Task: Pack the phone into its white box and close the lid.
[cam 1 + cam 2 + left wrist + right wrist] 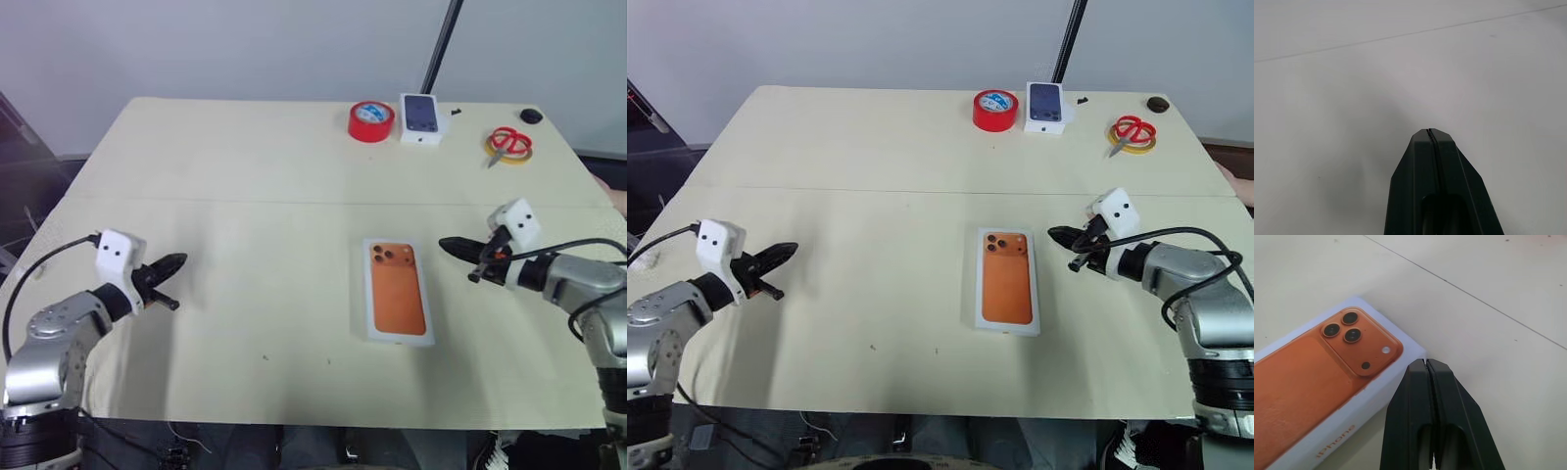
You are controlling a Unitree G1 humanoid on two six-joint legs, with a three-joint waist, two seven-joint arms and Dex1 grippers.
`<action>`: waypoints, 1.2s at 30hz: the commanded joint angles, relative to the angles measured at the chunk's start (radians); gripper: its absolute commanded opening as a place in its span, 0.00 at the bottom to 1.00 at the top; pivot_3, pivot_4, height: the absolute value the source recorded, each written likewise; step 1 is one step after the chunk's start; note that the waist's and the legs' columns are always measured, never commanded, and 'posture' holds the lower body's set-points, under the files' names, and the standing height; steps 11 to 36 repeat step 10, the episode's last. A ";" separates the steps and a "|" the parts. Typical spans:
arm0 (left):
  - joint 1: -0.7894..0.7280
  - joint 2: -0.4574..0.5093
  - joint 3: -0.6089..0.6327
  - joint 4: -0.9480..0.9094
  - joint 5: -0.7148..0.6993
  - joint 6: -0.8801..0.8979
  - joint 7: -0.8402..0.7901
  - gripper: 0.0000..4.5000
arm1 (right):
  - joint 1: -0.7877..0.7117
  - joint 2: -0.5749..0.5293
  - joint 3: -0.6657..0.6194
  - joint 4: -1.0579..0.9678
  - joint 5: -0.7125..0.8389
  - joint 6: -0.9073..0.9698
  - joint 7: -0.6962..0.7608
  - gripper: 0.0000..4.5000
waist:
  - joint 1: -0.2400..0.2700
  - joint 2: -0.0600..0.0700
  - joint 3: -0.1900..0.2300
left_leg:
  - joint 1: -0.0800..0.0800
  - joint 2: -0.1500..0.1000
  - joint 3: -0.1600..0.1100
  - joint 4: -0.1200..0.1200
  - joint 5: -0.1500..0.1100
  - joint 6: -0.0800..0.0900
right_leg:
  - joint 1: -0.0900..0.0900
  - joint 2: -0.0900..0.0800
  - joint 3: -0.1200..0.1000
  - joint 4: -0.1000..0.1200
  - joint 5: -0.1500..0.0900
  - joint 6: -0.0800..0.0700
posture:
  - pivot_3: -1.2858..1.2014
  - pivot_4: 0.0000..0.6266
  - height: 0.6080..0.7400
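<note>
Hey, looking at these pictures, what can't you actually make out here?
- Whether the phone is inside: the lid sits shut and covers the contents in the head views and the right wrist view.
- The small dark object at the table's far corner: too small in the head views to identify.
- The pale shape at the right side: cut off by the picture edge.

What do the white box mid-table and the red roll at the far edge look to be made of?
White box: likely smooth matte cardboard, with crisp edges and orange lettering printed on its side wall. Phone on its top: orange with a faint grain; whether it is print or the real thing is unclear. Red roll: probably glossy plastic tape wound on a pale core.
</note>
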 commanded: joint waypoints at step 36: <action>0.009 0.017 0.033 -0.077 -0.057 0.015 0.067 0.00 | -0.019 0.027 0.012 0.000 -0.020 -0.052 0.006 0.01 | 0.000 0.000 0.000 | 0.000 0.000 0.000 0.000 0.000 0.000 | 0.000 0.000 0.000 0.000 0.000 0.000 | 0.52 0.24 0.94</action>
